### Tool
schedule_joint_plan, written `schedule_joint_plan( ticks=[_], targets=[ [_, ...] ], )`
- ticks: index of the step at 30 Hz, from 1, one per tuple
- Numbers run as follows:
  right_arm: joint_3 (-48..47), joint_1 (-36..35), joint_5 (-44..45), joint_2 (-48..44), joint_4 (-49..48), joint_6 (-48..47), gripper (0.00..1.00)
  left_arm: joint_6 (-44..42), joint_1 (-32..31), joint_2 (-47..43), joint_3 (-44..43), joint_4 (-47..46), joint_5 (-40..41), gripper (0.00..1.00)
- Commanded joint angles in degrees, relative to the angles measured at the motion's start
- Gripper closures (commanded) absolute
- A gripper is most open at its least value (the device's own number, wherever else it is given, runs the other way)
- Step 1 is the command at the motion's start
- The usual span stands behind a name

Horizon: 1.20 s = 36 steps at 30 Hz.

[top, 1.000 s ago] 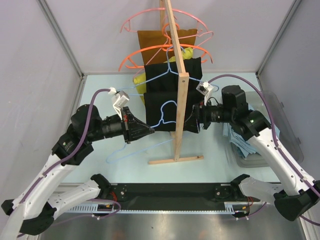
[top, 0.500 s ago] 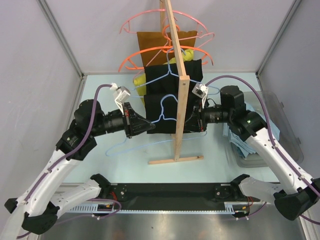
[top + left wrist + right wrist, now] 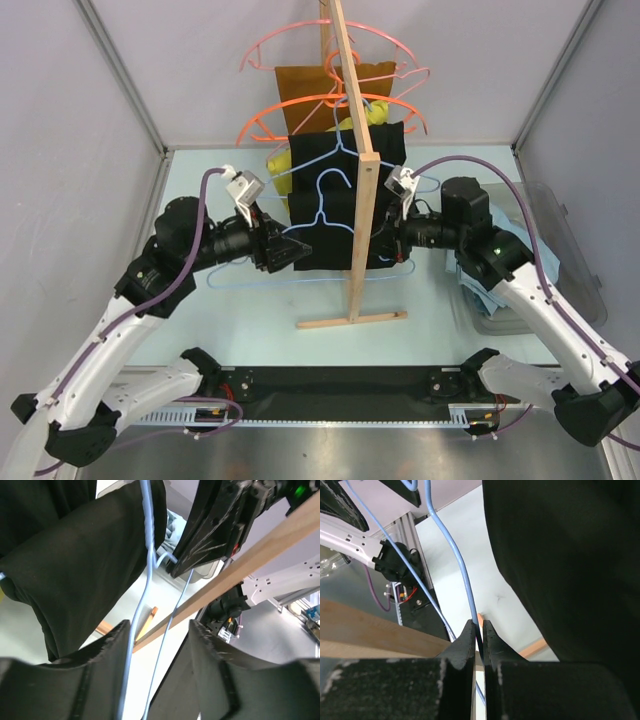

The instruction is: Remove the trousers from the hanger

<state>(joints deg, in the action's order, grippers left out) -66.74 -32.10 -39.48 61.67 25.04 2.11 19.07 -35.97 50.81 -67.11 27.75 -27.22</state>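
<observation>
The hanger (image 3: 270, 283), a thin light-blue wire one, hangs bare in front of the black garments, its hook near the wooden post. My right gripper (image 3: 386, 246) is shut on the hanger's wire at its right end; in the right wrist view the blue hanger wire (image 3: 462, 575) runs down into the shut right gripper (image 3: 479, 630). My left gripper (image 3: 303, 250) stands open at the hanger's left side, and two strands of hanger wire (image 3: 146, 575) pass between the fingers of the left gripper (image 3: 160, 630). The trousers (image 3: 482, 303), sky-blue cloth, lie in the bin at right, mostly hidden under my right arm.
A wooden rack post (image 3: 356, 210) on a flat foot (image 3: 350, 320) carries black garments (image 3: 318, 222), another light-blue hanger, orange hangers (image 3: 290, 108), pink hangers (image 3: 300, 35) and a brown garment (image 3: 305, 85). A clear bin (image 3: 565, 250) stands at the right wall.
My left gripper has opened and let go of the hanger. My right gripper has shut on the wire. My left wrist has shifted slightly toward the back.
</observation>
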Motion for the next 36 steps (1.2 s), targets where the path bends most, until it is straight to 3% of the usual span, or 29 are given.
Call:
schedule_joint_plan(
  ticks=[1, 4, 13, 18, 20, 24, 30, 36],
  targets=[
    [-0.1, 0.3, 2.9, -4.3, -3.7, 0.3, 1.0, -3.5, -0.9, -2.9, 1.9, 2.5, -2.6, 0.41],
    [-0.5, 0.7, 0.4, -4.5, -3.4, -1.9, 1.0, -4.1, -0.9, -4.0, 3.8, 2.7, -3.5, 0.4],
    [-2.7, 1.5, 1.2, -3.3, 1.7, -8.4, 1.0, -6.2, -0.9, -6.7, 3.5, 6.9, 5.9, 0.46],
    [-3.1, 1.7, -0.7, -3.2, 1.9, -8.2, 1.0, -6.7, -0.8, -8.0, 3.3, 7.0, 7.6, 0.66],
    [-3.8, 1.7, -1.6, -3.0, 2.5, -8.6, 1.0, -6.2, -0.8, -8.3, 3.5, 6.4, 7.5, 0.67],
    [-5.2, 1.7, -2.7, -2.3, 5.4, -9.7, 1.0, -6.1, -0.8, -8.8, 3.6, 5.2, 6.9, 0.46],
    [-6.8, 1.6, -5.5, -1.5, 8.9, -11.6, 1.0, -6.1, -0.8, -8.7, 1.5, 4.3, 8.8, 0.29],
    [-8.2, 1.6, -8.6, -0.6, 11.3, -13.2, 1.0, -9.2, -0.9, -5.5, -1.4, 5.2, 4.6, 0.27]
  ],
)
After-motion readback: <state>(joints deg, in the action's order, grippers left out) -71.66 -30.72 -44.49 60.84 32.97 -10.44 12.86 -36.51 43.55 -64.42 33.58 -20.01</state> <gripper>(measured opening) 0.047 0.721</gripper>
